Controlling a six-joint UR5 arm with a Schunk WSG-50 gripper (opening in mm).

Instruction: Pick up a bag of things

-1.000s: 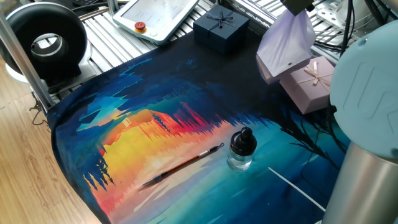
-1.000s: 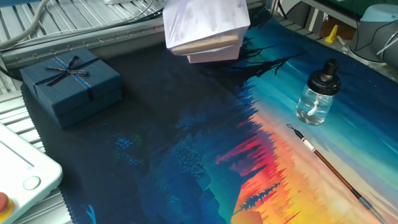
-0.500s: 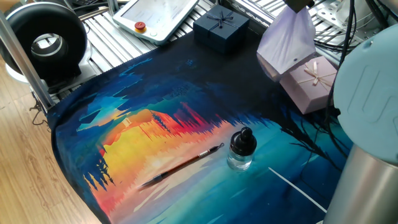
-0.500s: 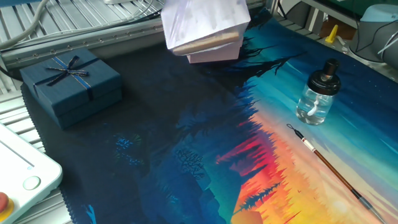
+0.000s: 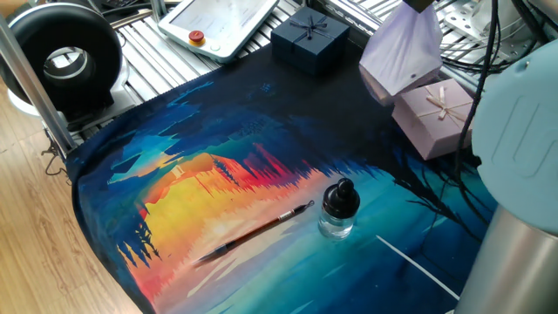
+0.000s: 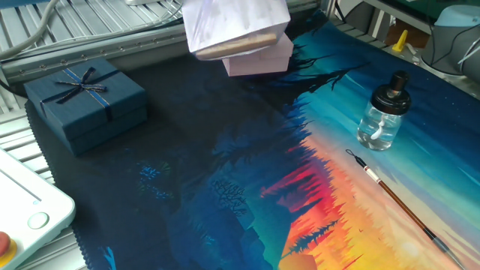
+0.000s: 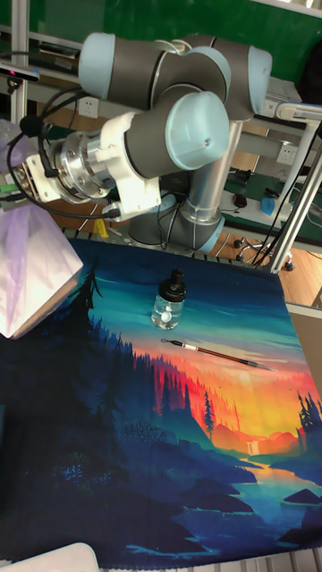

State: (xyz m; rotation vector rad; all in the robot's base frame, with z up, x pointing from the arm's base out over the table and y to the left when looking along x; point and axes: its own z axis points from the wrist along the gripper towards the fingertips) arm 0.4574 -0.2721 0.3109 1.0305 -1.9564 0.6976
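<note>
The bag of things (image 5: pixel 403 52) is a pale-lilac plastic bag with a whitish block inside. It hangs in the air above the pink gift box (image 5: pixel 436 118), clear of the cloth. Its gathered top runs up into my gripper (image 5: pixel 417 4), which is shut on it at the frame's top edge. In the other fixed view the bag (image 6: pixel 234 26) floats over the pink box (image 6: pixel 259 60). In the tall fixed view the bag (image 7: pixel 31 268) hangs at the left edge, and the fingers are cut off there.
A navy gift box (image 5: pixel 309 39) stands at the back of the painted cloth (image 5: pixel 218 166). An ink bottle (image 5: pixel 338 209) and a thin brush (image 5: pixel 261 228) lie toward the front. A teach pendant (image 5: pixel 222 22) and a black round device (image 5: pixel 61 61) sit beyond the cloth's edge.
The bag has risen and swung a little away from the pink box, which now shows more. Nothing else has moved.
</note>
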